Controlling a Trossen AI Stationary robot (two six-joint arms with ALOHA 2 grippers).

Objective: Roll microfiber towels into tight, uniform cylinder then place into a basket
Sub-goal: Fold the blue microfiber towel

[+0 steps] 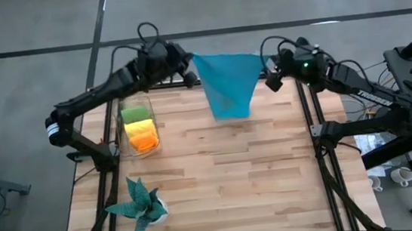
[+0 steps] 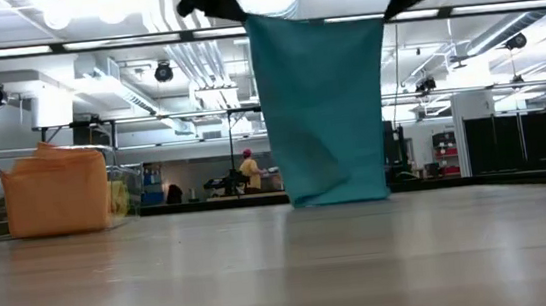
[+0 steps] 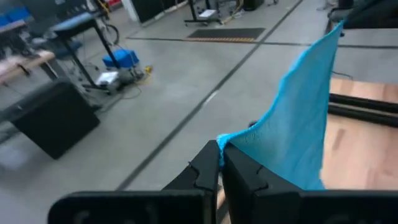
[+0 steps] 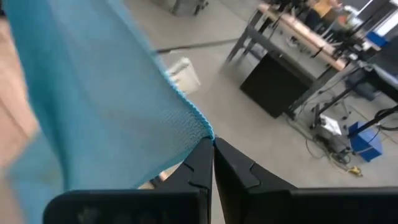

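Blue towel: A bright blue microfiber towel [image 1: 227, 83] hangs spread in the air above the far edge of the wooden table [image 1: 234, 173], stretched between two robot arms. In the low view its lower hem [image 2: 337, 195] reaches down to the tabletop or just above it; which of the two cannot be told.

Left gripper: The left gripper [image 3: 219, 155] holds one top corner of the blue towel, its dark fingers [image 3: 202, 171] pressed together with the cloth pinched between them, high over the table's far edge, just left of the middle.

Right gripper: The right gripper [image 4: 212, 146] holds the opposite top corner, fingers [image 4: 236, 168] likewise clamped tight on the fabric, over the far right side.

Basket: The clear basket [image 1: 126, 131] sits on the table's left side, near the black metal frame [image 1: 110, 185]. Inside it lie three towels: a lime green towel [image 1: 135, 115] at the far end, a yellow towel [image 1: 140, 127] in the middle and an orange towel [image 1: 144, 141] at the near end.

Plant: A dark teal spiky-leaved plant [image 1: 140, 204] in a white pot stands at the near left, well apart from the hanging cloth.

Background: A person [image 2: 250, 171] stands far off in the room beyond the table.
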